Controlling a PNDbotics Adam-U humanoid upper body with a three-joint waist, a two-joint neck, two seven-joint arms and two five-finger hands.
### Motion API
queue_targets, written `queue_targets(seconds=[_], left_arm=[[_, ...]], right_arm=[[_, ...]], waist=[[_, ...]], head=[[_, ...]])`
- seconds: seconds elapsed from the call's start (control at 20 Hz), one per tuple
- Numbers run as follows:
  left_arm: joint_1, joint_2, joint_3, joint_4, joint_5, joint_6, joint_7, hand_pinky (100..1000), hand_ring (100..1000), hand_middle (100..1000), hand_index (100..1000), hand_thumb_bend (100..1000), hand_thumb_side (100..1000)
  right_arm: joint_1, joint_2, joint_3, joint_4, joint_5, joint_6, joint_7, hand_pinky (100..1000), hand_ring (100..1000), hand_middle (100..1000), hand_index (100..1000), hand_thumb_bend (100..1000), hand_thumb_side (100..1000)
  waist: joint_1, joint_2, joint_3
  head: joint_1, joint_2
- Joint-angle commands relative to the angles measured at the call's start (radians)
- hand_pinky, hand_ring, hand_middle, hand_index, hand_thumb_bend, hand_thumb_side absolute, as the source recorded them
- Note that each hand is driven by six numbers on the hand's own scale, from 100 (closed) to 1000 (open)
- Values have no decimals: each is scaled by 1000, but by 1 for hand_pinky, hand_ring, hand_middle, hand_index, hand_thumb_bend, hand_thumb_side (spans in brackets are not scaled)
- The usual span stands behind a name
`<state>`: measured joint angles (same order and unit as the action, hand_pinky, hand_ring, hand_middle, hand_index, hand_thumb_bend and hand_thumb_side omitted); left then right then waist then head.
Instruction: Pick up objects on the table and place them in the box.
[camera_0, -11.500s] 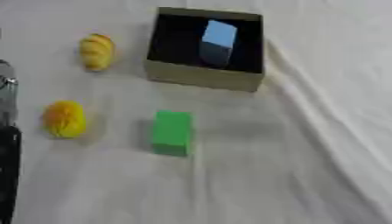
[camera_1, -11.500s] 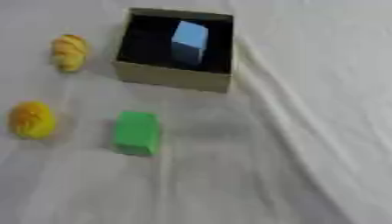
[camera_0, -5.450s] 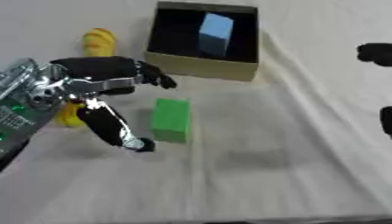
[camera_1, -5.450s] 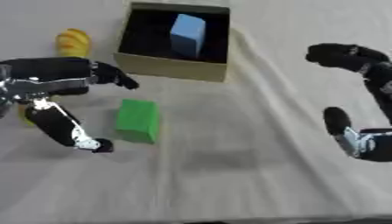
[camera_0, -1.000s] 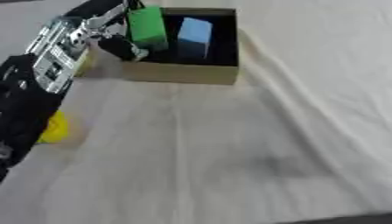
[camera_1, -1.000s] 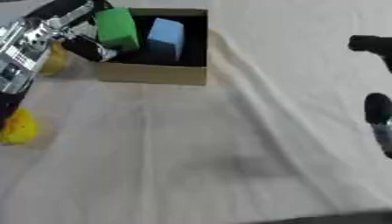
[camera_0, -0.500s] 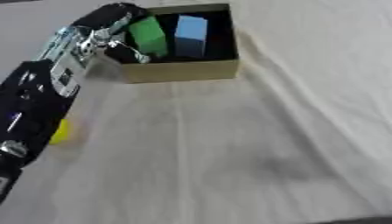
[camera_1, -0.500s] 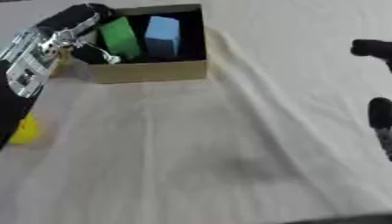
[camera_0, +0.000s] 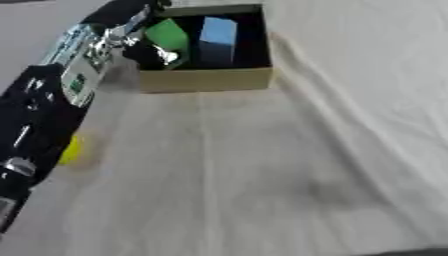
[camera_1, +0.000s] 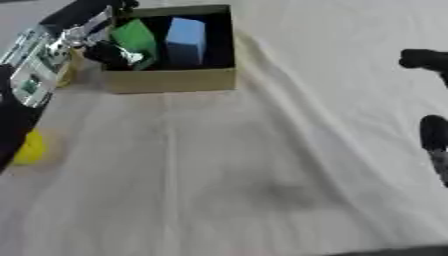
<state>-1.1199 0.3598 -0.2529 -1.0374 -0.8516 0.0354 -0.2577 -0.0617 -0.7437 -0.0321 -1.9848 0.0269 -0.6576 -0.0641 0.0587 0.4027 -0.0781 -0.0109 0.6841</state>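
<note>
The left hand (camera_0: 144, 42) is letting go of the green block (camera_0: 167, 34) inside the box (camera_0: 206, 80), beside the blue block (camera_0: 217, 34).

My left hand (camera_0: 140, 42) is over the left side of the box (camera_0: 206, 80), with one block (camera_0: 168, 34) at its fingers inside and a second block (camera_0: 217, 36) just right of it. A small round object (camera_1: 29, 148) lies well nearer to me, on the table (camera_0: 262, 165) beside my forearm. My right hand (camera_1: 429, 100) hangs far off to the right.
</note>
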Motion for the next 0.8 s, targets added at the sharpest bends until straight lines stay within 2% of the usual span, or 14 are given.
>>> queue_targets(seconds=[0.05, 0.2, 0.35, 0.55, 0.8], left_arm=[[-26, 15, 18, -43, 22, 14, 0, 874, 865, 808, 942, 410, 408], [-23, 30, 20, -99, 61, 30, -3, 839, 833, 785, 921, 297, 370], [-18, 57, 18, -168, 112, 50, -27, 827, 822, 774, 911, 264, 350], [4, 128, 21, -243, 169, 76, -70, 831, 822, 773, 908, 270, 312], [54, 223, 29, -283, 221, 96, -118, 842, 827, 779, 910, 309, 293]], right_arm=[[1, -17, -10, -15, -8, -1, 2, 945, 893, 784, 883, 100, 630], [6, -17, -12, -15, -8, -2, 1, 945, 893, 784, 883, 100, 629], [10, -18, -14, -15, -8, -2, -2, 945, 893, 784, 883, 100, 628], [19, -22, -19, -15, -5, -3, -8, 944, 893, 785, 884, 100, 623], [24, -23, -22, -15, -1, 3, -15, 945, 892, 784, 884, 100, 628]], waist=[[-6, -30, 0], [-8, -33, 6], [-9, -37, 13], [-12, -43, 29], [-15, -46, 53]], head=[[0, -3], [-4, 5], [-9, 13], [-22, 30], [-42, 43]])
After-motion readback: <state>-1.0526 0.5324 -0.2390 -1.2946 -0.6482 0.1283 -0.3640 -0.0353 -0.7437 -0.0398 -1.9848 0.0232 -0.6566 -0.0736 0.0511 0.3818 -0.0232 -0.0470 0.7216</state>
